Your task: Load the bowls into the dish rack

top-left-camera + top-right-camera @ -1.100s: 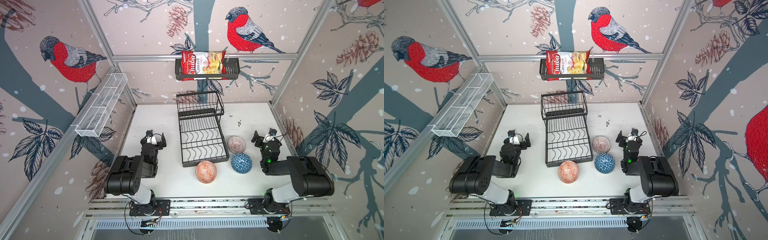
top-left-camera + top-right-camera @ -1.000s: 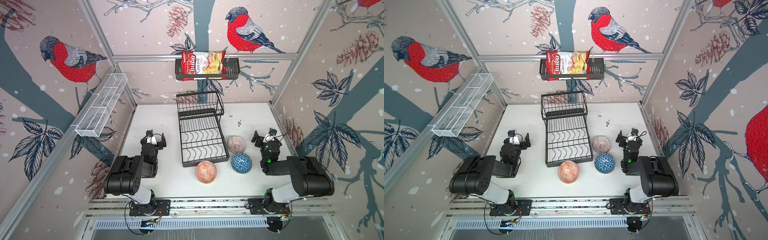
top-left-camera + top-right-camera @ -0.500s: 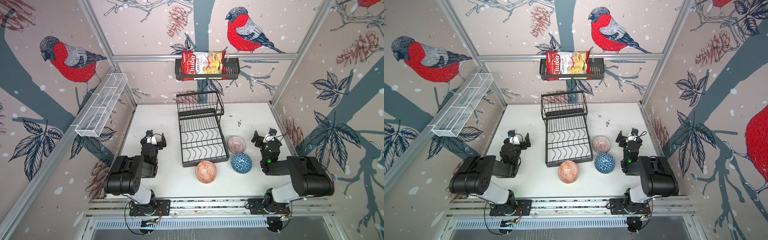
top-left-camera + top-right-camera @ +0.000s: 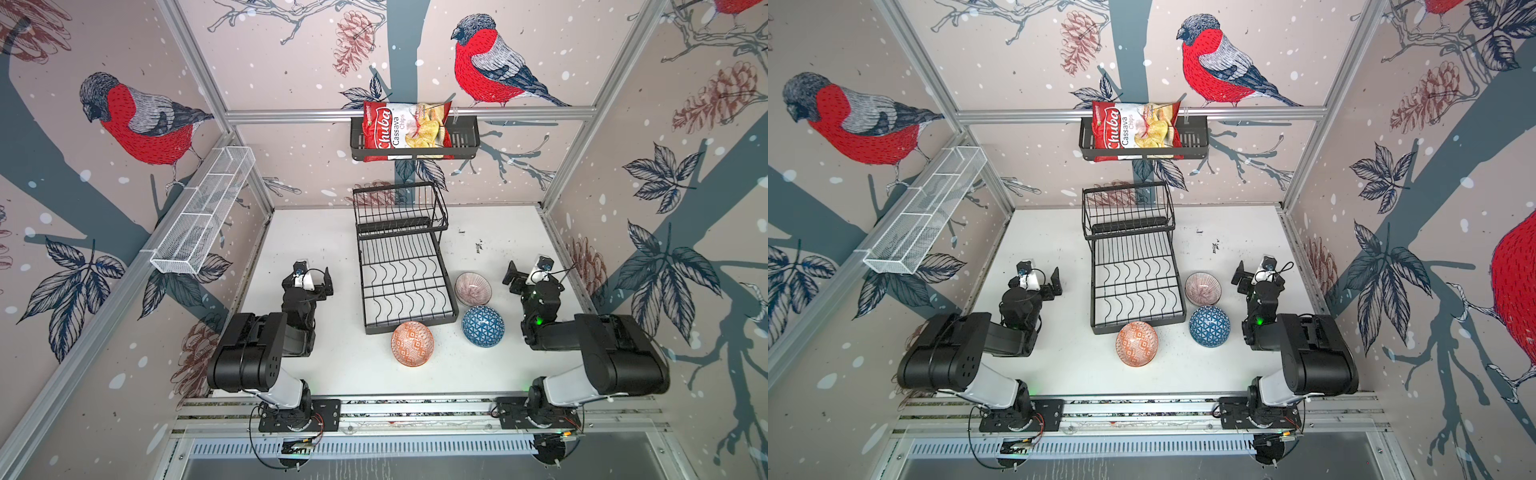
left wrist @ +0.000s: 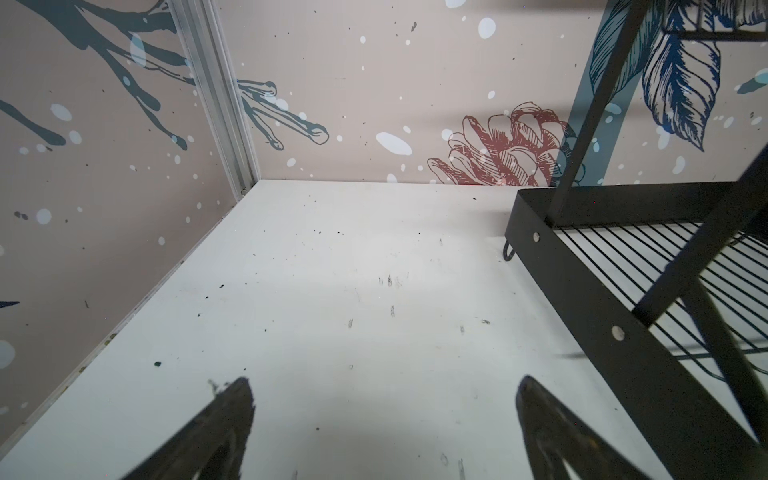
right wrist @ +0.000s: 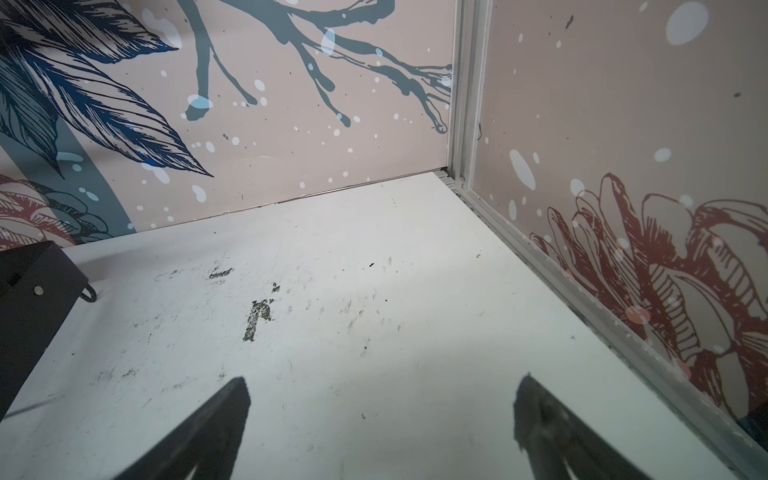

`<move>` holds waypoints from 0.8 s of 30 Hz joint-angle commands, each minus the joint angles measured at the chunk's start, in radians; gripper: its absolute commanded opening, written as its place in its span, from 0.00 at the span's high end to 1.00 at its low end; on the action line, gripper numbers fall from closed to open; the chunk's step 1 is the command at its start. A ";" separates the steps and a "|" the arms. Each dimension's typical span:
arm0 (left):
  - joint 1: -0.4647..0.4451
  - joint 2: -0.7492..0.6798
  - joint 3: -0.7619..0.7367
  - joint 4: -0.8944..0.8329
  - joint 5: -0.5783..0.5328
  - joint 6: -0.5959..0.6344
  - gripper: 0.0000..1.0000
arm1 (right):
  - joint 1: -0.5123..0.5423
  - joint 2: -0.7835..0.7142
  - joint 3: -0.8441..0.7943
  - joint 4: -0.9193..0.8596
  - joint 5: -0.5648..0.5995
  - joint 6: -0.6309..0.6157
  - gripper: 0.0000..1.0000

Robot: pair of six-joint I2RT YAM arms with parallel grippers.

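The dish rack (image 4: 401, 270) stands in the middle of the white table (image 4: 316, 232), its raised basket tier at the far end and its wavy lower tier towards the arms. All three bowls sit on the table outside it, clustered at the rack's near right corner. The mauve striped bowl (image 4: 472, 287) is just beside the rack's right edge, and the blue triangle bowl (image 4: 483, 326) is just off that corner. The orange bowl (image 4: 412, 343) lies close against the rack's near rim. The orange and blue ones look rim-up, but from up here I can't be sure about the mauve one.

The left gripper (image 5: 384, 380) hangs low on the rack's left side, its fingers (image 5: 232, 411) spread wide with only bare table between them. The rack stands between it and every bowl. The right gripper (image 6: 382, 380) sits on the rack's right side, its fingers (image 6: 224, 415) likewise spread wide over bare table. It is near the mauve bowl but clear of it, holding nothing.
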 commanded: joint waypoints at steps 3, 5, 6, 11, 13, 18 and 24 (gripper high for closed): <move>0.002 -0.113 -0.011 -0.030 -0.031 -0.011 0.03 | 0.012 -0.071 0.006 -0.062 0.065 0.021 0.00; 0.002 -0.150 -0.001 -0.084 -0.066 -0.027 0.03 | 0.024 -0.116 0.029 -0.149 0.101 0.036 0.00; 0.003 -0.169 0.020 -0.133 -0.090 -0.031 0.03 | 0.024 -0.137 0.044 -0.205 0.103 0.046 0.01; 0.001 -0.241 0.171 -0.480 -0.132 -0.096 0.03 | 0.042 -0.220 0.136 -0.498 0.180 0.141 0.00; -0.007 -0.264 0.215 -0.581 -0.137 -0.132 0.03 | 0.056 -0.254 0.181 -0.625 0.240 0.203 0.00; -0.069 -0.310 0.297 -0.820 -0.193 -0.221 0.03 | 0.109 -0.286 0.275 -0.932 0.334 0.342 0.00; -0.171 -0.389 0.330 -1.015 -0.127 -0.310 0.03 | 0.183 -0.352 0.370 -1.224 0.270 0.484 0.00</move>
